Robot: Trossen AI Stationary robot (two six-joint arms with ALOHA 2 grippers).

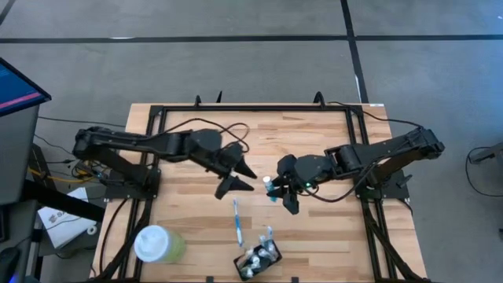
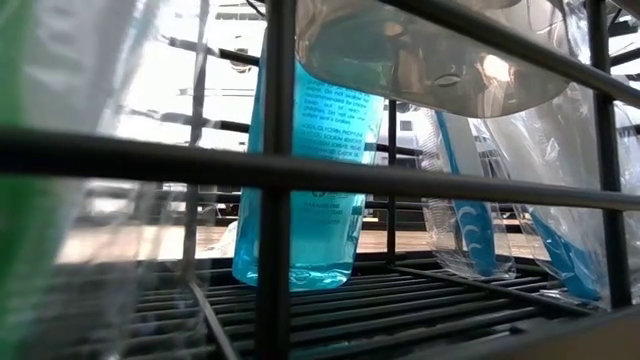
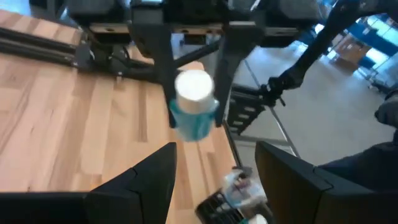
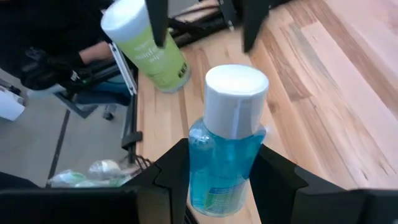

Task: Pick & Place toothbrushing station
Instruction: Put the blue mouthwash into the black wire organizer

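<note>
My right gripper (image 1: 275,191) is shut on a small teal bottle with a white cap (image 4: 227,143) over the middle of the table. The bottle also shows in the left wrist view (image 3: 193,102). My left gripper (image 1: 245,178) is open and empty just to its left, fingers pointing at the cap. A blue-and-white toothbrush (image 1: 236,222) lies flat on the wood. The black holder (image 1: 258,260) stands near the front edge with tubes and wrapped brushes in it. In the low view a teal bottle (image 2: 300,180) and wrapped brushes (image 2: 470,225) stand behind its black bars. My right gripper pinches the bottle's body (image 4: 214,186) between its two fingers, one on each side. The fingers (image 4: 171,180) come from the table's right and lie across the bottle. The white cap (image 4: 236,99) sticks out past the fingertips toward my left gripper. The bottle looks lifted clear of the wood.
A pale green cup with a white round lid (image 1: 157,244) stands at the front left. A black frame (image 1: 259,108) runs round the table's edges. Bare wood lies between the arms and the far edge.
</note>
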